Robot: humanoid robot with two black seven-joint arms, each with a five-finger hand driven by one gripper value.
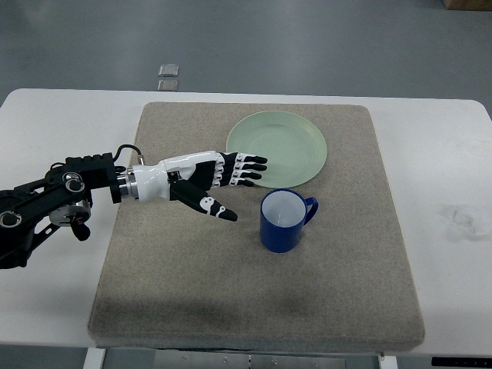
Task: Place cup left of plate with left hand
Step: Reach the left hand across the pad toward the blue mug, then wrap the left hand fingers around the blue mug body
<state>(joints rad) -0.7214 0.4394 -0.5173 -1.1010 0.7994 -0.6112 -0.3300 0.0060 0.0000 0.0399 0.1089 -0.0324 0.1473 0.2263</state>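
A blue cup [283, 221] with a white inside stands upright on the grey mat [254, 292], its handle pointing right. It sits just below the lower edge of the pale green plate [278, 149]. My left hand [231, 184] reaches in from the left, fingers spread and holding nothing. Its fingertips [257, 167] lie over the plate's left rim, and the thumb points toward the cup, a short gap away from it.
The mat covers the middle of a white table [446, 154]. Two small grey squares [168, 76] lie on the floor beyond the table's far edge. The left arm's black forearm [46, 204] lies over the table's left side.
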